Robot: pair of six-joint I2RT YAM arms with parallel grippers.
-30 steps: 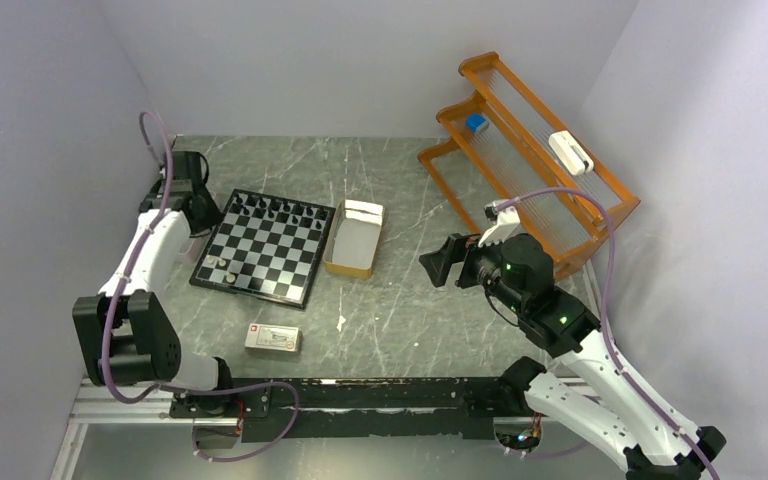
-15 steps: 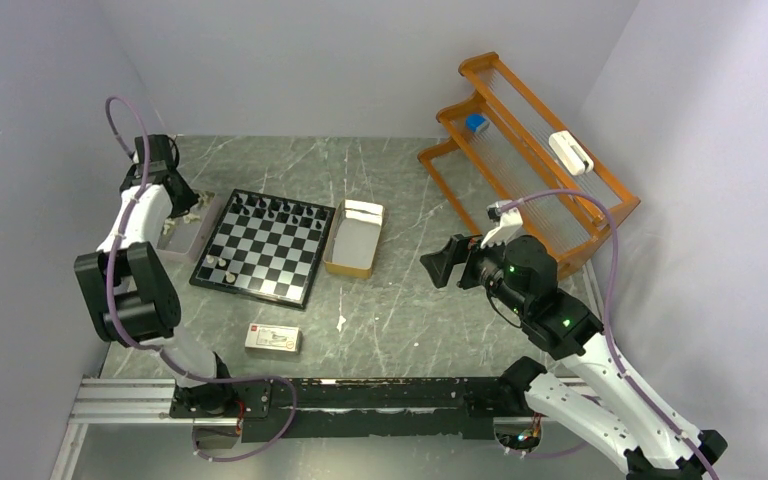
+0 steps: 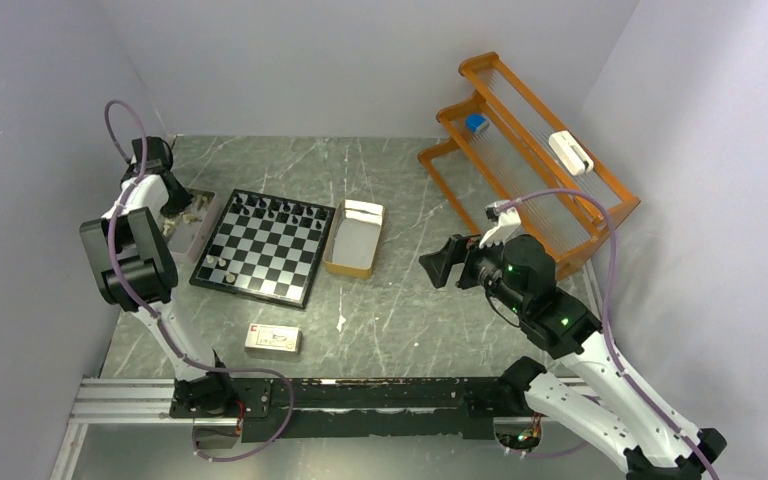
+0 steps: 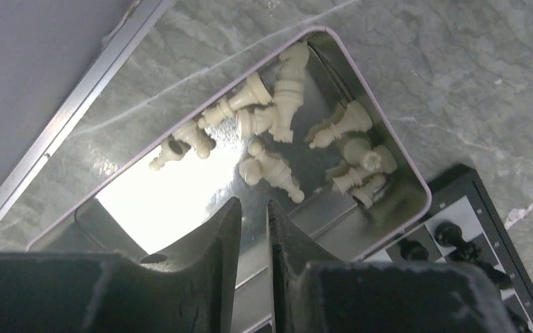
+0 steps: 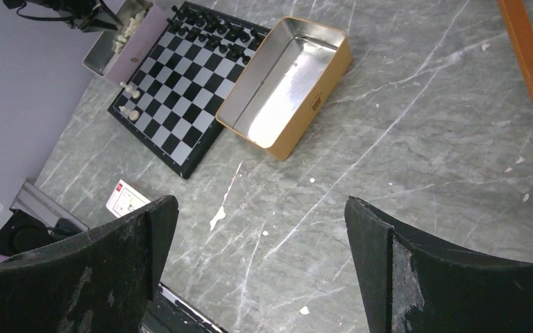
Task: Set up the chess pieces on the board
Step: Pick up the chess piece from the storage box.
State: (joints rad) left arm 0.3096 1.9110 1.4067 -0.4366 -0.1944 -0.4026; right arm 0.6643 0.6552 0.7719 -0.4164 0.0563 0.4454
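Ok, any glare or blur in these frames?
Left wrist: blown-out glare on the tin floor, pale pieces beside it readable, own fingers dark and soft. Right wrist: mild sheen in the tan box. Top external: even light, black pieces tiny.

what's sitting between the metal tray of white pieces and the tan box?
The board, black pieces lining its far edge. Clear in the top view.

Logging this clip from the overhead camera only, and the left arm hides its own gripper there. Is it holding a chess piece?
Observer: No. The left gripper hovers over a metal tin, jaws nearly together with nothing between them.
Operator: What's in that tin?
Observer: Only pale chess pieces, lying on their sides.
Operator: And the tan tin beside the board?
Observer: The right wrist view shows the tan tin with a bare, shiny floor and no pieces inside.
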